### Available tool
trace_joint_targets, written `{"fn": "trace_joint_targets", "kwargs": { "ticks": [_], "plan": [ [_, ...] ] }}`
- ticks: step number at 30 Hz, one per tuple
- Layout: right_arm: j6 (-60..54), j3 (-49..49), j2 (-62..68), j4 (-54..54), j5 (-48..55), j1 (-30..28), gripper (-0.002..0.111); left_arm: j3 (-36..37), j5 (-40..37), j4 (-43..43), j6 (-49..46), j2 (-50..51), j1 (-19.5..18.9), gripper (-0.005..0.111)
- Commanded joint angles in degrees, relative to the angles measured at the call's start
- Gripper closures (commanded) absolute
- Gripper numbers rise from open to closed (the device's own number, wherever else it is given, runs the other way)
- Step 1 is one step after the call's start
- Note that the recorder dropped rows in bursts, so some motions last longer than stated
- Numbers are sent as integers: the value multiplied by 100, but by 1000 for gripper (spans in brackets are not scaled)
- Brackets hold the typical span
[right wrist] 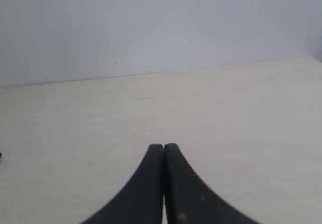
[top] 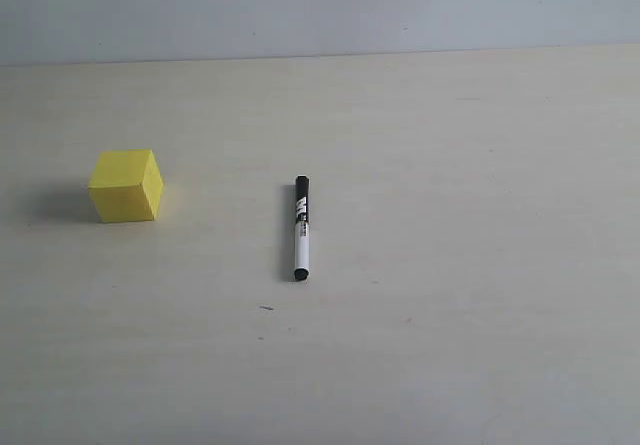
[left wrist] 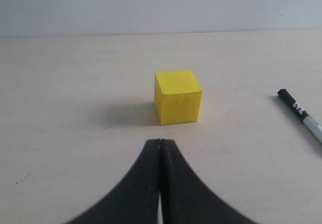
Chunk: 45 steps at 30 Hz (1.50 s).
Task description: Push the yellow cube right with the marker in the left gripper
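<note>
Lying flat on the desk [top: 450, 265], marker [top: 301, 228] sits right of the yellow cube [top: 126, 186], well apart. Near the cube, left hand [left wrist: 160, 142] pressed together, empty. Right hand [right wrist: 164, 146] likewise together.

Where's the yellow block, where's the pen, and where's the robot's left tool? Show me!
yellow cube [top: 122, 203]: exterior view, on its front face.
marker [top: 301, 230]: exterior view, middle of its barrel.
left tool [left wrist: 161, 143]: left wrist view, where the shut fingertips meet.
</note>
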<state>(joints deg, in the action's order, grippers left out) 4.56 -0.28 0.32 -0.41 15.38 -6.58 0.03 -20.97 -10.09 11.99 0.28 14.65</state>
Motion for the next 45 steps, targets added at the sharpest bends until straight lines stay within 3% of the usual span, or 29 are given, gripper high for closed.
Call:
{"fn": "trace_joint_targets", "kwargs": {
  "ticks": [1,22,26,31,37,38,41,45],
  "plan": [
    [0,28,-32,10,-70,-24,108,-3,29,20,22,-28,-10,107],
    [0,28,-32,41,-70,-9,108,-3,272,-108,-126,-28,-10,107],
    [0,28,-32,41,-70,-9,108,-3,1259,945,350,-28,-10,107],
    [0,28,-32,41,-70,-9,108,-3,2548,947,642,-28,-10,107],
    [0,28,-32,41,-70,-9,108,-3,4012,947,2643,-28,-10,107],
    [0,28,-32,41,-70,-9,108,-3,4575,947,2738,-28,-10,107],
    [0,28,-32,41,-70,-9,108,-315,5227,1506,2378,129,-53,107],
    [0,28,-32,41,-70,-9,108,-1667,4186,2306,687,1221,-78,107]
  ]
}}
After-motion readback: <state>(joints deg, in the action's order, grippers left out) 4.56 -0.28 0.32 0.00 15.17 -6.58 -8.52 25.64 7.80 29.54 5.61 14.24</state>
